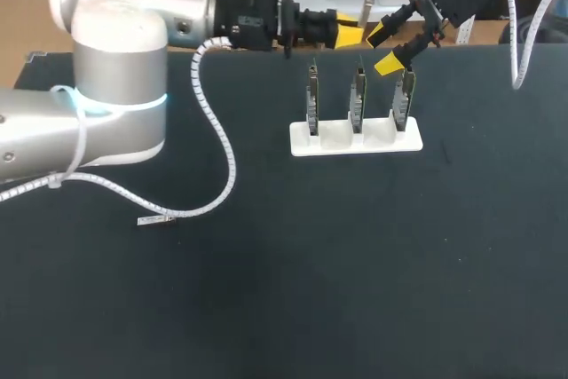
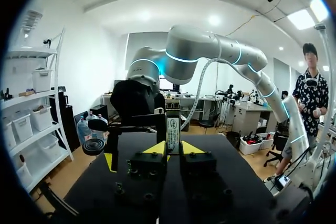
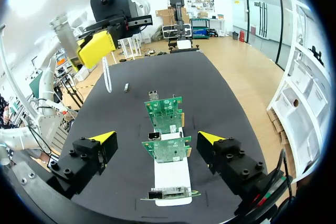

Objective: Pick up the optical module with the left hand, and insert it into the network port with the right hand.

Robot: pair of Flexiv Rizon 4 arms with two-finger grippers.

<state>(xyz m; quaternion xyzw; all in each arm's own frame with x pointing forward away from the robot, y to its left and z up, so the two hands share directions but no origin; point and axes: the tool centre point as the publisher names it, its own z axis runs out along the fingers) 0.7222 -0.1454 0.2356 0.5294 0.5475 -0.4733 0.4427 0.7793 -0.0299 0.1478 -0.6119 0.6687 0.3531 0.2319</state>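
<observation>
Nearest lies the bare dark counter [image 1: 355,290], with a white coiled cable [image 1: 222,157] trailing across it from the left arm. Further on stands a white stand [image 1: 355,141] that holds three circuit boards [image 1: 358,99] upright in a row. From the right wrist view, a small metal socket [image 3: 153,95] shows at a board's edge, and this is probably the network port.

Directly above the stand hangs the right end effector [image 3: 156,139]. Its fingers are spread wide and hold nothing, with the boards between and below them.

Beyond the stand, near the counter's far edge, the left end effector [image 2: 172,149] is raised off the surface. It is pinching the optical module [image 2: 172,129], which stands upright between its two yellow tips. In the head view the two end effectors are near each other but apart.

The pickup with the left hand looks done, since the module is off the counter and firmly held. What remains is the larger part:
- passing the module to the empty right end effector
- lining it up with a socket on one of the boards
- pushing it in

No board shows a module seated yet, as far as can be told.
</observation>
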